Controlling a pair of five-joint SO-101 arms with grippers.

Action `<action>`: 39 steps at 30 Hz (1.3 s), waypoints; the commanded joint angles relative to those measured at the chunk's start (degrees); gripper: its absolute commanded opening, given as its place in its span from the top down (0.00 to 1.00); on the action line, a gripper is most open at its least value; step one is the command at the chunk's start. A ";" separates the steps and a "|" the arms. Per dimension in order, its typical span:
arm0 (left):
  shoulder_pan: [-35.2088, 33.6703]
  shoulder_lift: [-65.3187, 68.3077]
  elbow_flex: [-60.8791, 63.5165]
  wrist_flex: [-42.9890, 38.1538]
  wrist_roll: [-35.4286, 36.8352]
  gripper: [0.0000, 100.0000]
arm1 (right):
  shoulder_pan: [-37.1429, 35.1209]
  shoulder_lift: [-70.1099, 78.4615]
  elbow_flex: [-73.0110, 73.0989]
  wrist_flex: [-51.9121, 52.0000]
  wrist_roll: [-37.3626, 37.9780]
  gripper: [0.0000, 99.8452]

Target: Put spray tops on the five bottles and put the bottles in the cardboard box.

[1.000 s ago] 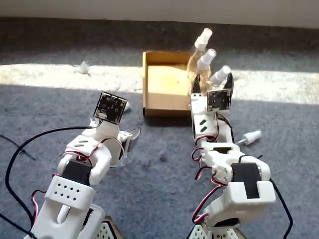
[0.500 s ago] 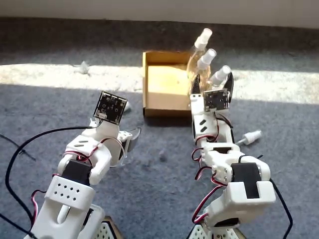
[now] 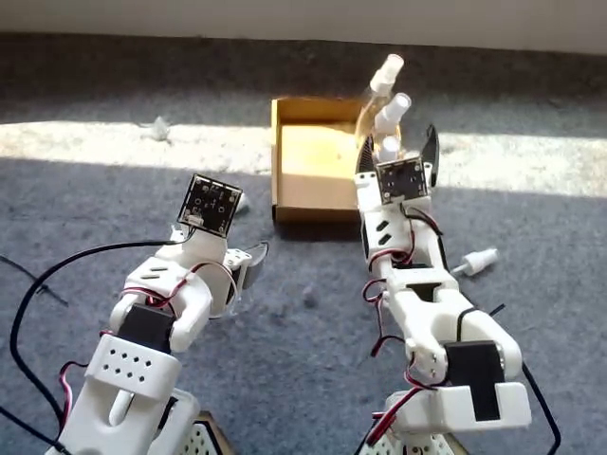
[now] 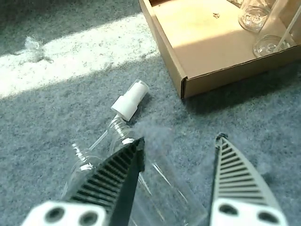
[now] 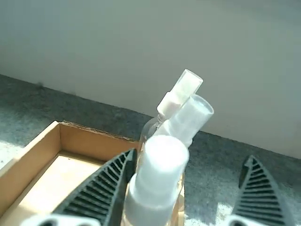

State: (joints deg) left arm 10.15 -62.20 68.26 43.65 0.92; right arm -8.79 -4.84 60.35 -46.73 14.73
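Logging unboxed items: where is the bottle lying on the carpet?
Left wrist view: the bottle lies on the carpet beneath the open left gripper, its bare neck beside a loose spray top.

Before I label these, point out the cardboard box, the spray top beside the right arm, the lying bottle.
cardboard box [image 3: 318, 214]: high view, front wall.
spray top [image 3: 477, 260]: high view, white body.
lying bottle [image 4: 96, 143]: left wrist view, clear shoulder.

A grey carpet [image 3: 313, 313] is spread under everything and is crossed toward the far side by a band of sunlight [image 3: 85, 142]. A small white fluffy scrap [image 3: 156, 126] is seen lying in that band, toward the left. The carpet is bounded at its far edge by a pale wall [image 3: 285, 17], and a strip of shade is left between wall and sunlight.
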 commanded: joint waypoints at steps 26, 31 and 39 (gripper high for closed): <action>-0.48 -0.57 -0.40 -1.23 -0.26 0.77 | -1.10 -24.13 -25.10 44.18 -8.79 0.70; -0.66 -0.57 -0.57 -1.23 -0.26 0.77 | -6.73 -33.27 -29.05 63.34 -9.41 0.70; -24.57 0.13 -9.98 -0.97 -0.44 0.77 | -20.26 -43.21 -22.55 83.30 -9.49 0.70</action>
State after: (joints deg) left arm -0.57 -62.20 65.98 43.65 0.92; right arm -23.82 -45.27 35.74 31.60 5.67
